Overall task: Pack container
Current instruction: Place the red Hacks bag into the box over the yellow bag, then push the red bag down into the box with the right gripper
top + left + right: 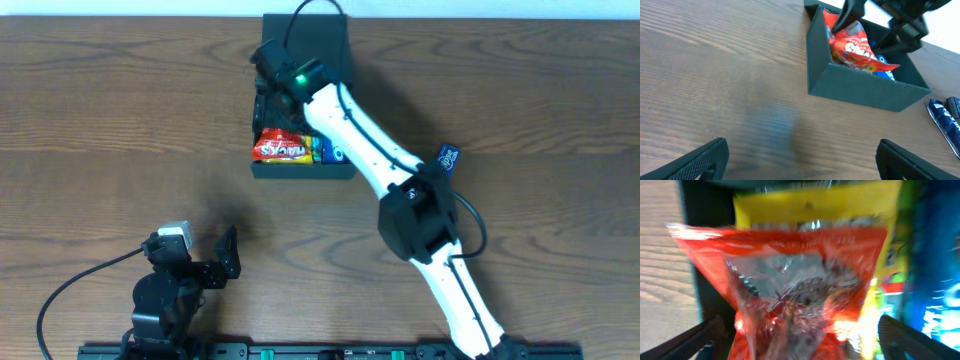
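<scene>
Right claw (268, 98) down inside the container (300, 172), fingers (702, 337) spread apart on both sides of a red packet (790, 290). Cannot tell whether touching it or only straddling it, since the right wrist view is very blurred and very near. Behind the red packet a yellow packet (815, 205), print unreadable, and at the right edge a blue packet (935, 280), cut off by the frame. From overhead, claw tips hidden under its own dark wrist.

Container dark green, matte, square and shallow, at the far middle of the wooden table (120, 120), lid flap (320, 40) open toward the far side. Red and blue packets side by side against the near wall; red one perhaps leaning up above the rim in the left wrist view.

Right arm (360, 130) white, reaching diagonally from the near right edge to the box, elbow just beside a small blue packet (448, 157) lying outside. Left claw (225, 255) low near the front edge, well apart from the container, fingers (705, 160) wide apart over bare wood.
</scene>
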`<state>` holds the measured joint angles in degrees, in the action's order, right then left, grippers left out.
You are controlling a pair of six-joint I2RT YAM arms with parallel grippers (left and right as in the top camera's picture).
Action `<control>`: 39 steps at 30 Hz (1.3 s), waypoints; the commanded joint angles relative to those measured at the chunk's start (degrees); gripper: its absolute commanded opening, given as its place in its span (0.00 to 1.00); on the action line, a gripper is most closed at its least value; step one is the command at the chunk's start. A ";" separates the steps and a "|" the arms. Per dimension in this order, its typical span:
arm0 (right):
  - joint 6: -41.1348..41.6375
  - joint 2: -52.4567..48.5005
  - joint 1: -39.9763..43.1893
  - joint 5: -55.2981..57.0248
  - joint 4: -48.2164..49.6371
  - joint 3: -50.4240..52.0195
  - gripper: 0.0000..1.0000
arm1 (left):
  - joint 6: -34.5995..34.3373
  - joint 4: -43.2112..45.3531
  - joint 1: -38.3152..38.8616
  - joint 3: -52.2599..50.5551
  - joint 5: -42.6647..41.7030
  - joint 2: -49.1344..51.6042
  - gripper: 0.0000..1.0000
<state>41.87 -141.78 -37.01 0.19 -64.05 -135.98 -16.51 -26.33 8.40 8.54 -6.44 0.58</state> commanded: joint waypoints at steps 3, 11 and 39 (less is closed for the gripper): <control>-6.14 10.56 3.04 0.81 0.92 -0.11 0.64 | -0.02 0.02 -0.13 -1.03 0.02 -0.33 0.95; -19.17 8.04 2.89 -9.42 1.20 -0.07 0.01 | -0.04 0.04 -0.13 -1.03 0.02 -0.33 0.95; -40.17 13.62 12.00 -28.06 -3.30 -0.15 0.01 | -0.04 0.04 -0.13 -1.03 0.02 -0.33 0.95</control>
<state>8.73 -133.62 -26.24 -21.58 -67.44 -135.76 -16.51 -26.33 8.40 8.54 -6.44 0.58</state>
